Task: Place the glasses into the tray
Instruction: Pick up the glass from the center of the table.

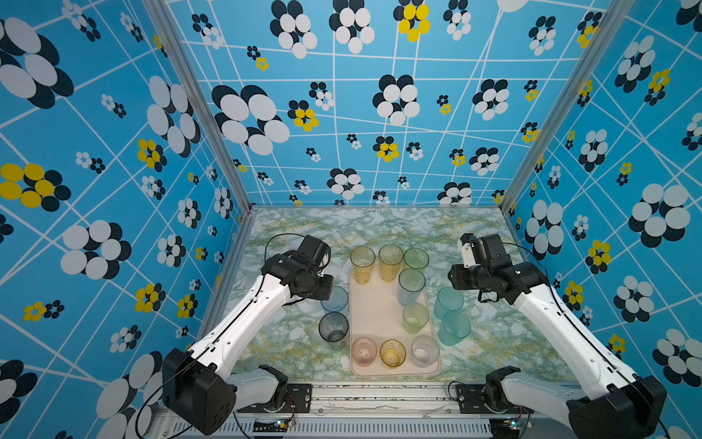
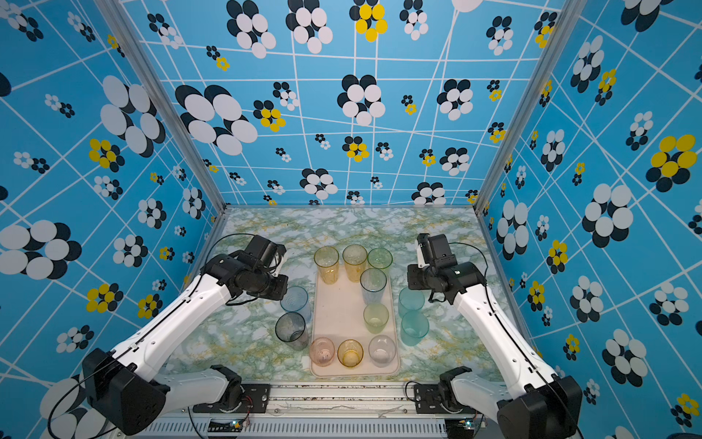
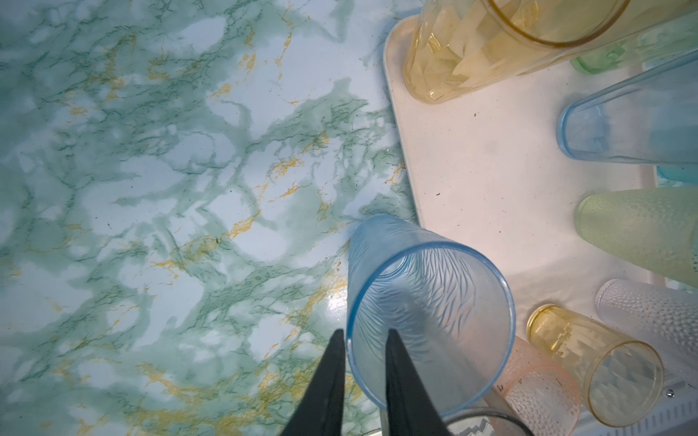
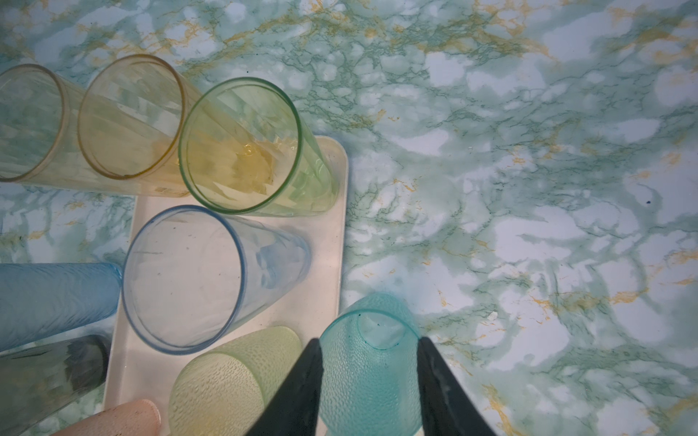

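One green-marbled bench (image 1: 304, 224) carries everything, and near the middle of its front edge lies the cream tray (image 1: 380, 315). Eight glasses (image 1: 411, 283) already stand inside the tray: three tall ones along its far edge, two more down its right edge and three short ones along its front edge. Four are not yet inside, so I judge the task about two thirds done. Just beside the tray's left edge stand the blue ribbed tumbler (image 3: 426, 309) and, nearer the bench's front edge, the grey tumbler (image 1: 333, 327). Just beside the tray's right edge stand the far teal tumbler (image 4: 368, 377) and the near teal tumbler (image 1: 454, 328). The right gripper (image 4: 370, 339) has its fingers parted above the far teal tumbler and is not grasping it. The left gripper (image 3: 365, 332) is slightly parted astride the rim of the blue ribbed tumbler, one finger inside and one outside, not pinching the wall.
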